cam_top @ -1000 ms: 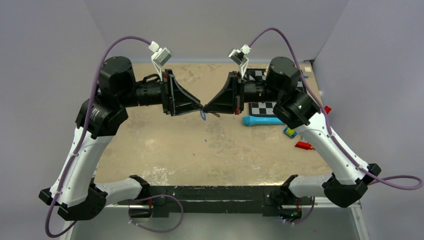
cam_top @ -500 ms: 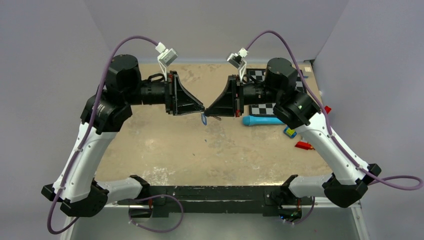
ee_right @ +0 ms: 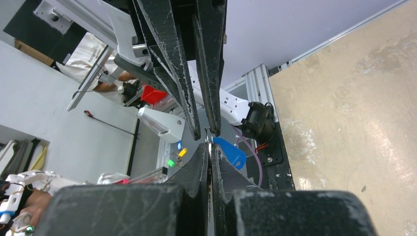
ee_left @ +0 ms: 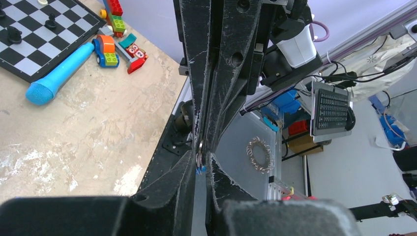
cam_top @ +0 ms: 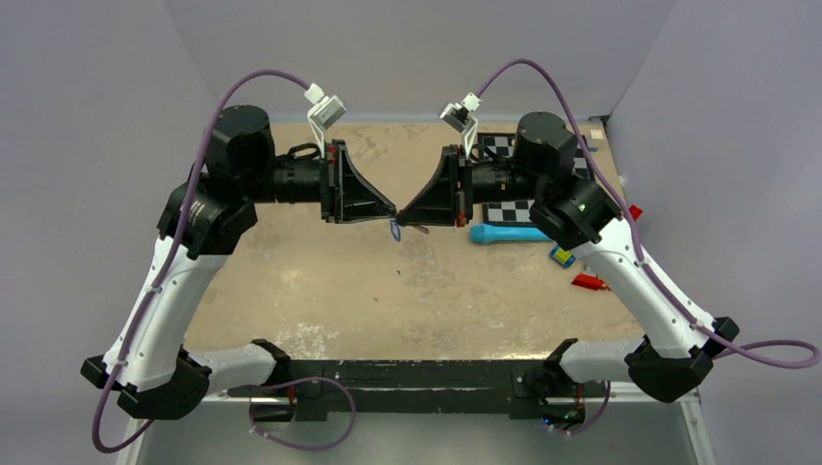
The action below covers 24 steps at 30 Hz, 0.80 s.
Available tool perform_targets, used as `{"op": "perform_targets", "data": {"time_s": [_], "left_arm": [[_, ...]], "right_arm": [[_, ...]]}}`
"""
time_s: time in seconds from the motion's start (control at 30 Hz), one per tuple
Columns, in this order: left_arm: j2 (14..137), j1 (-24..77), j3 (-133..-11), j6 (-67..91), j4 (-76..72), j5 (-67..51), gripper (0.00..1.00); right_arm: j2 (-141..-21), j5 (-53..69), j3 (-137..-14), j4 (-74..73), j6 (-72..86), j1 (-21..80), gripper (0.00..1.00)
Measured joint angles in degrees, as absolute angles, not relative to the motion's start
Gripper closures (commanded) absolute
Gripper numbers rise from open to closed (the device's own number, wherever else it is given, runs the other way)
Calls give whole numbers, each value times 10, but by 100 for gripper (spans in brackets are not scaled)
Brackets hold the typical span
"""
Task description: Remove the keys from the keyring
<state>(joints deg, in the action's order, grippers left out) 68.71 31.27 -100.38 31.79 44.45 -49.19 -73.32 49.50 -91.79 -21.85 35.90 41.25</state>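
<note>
In the top view my two grippers meet tip to tip above the middle of the table. The left gripper [cam_top: 392, 212] is closing on the thin metal keyring [ee_left: 200, 153], with a bit of blue [ee_left: 199, 170] just below it. The right gripper [cam_top: 400, 213] is shut on a thin grey metal bit of the keys [ee_right: 209, 139]. The bright blue oval piece [ee_right: 230, 152] hangs beside its tips and shows as a small blue tag [cam_top: 394, 229] under the meeting point. The bunch is held well above the table.
A light-blue tube-shaped tool [cam_top: 509, 233] lies right of centre, next to a chessboard [cam_top: 514, 208]. A small blue-and-yellow block [cam_top: 561, 256] and a red piece [cam_top: 588, 283] lie further right. The left wrist view shows the tool [ee_left: 61, 73] and toy blocks [ee_left: 110, 51].
The left arm's upper joints shifted right and back during the first half second. The gripper tips and the bunch moved down slightly. Nothing moved since then.
</note>
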Motion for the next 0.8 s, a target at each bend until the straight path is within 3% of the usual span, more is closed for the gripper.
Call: {"op": "perform_targets", "data": {"time_s": [0.2, 0.33, 0.43, 0.53, 0.6, 0.8], "left_arm": [[687, 313, -1004, 317, 446, -494, 100], [687, 313, -1004, 318, 446, -493, 100], [687, 313, -1004, 318, 446, -492, 100], [687, 313, -1004, 318, 447, -489, 100], [687, 313, -1004, 318, 447, -485, 100], [687, 313, -1004, 318, 447, -478, 100]], "right_arm": [[-733, 503, -918, -217, 360, 413, 100], [-733, 505, -918, -216, 360, 413, 100], [-733, 505, -918, -216, 361, 413, 70], [-733, 506, -918, -214, 363, 413, 56], [-732, 507, -918, -213, 363, 413, 56], [-721, 506, -917, -215, 359, 413, 73]]}}
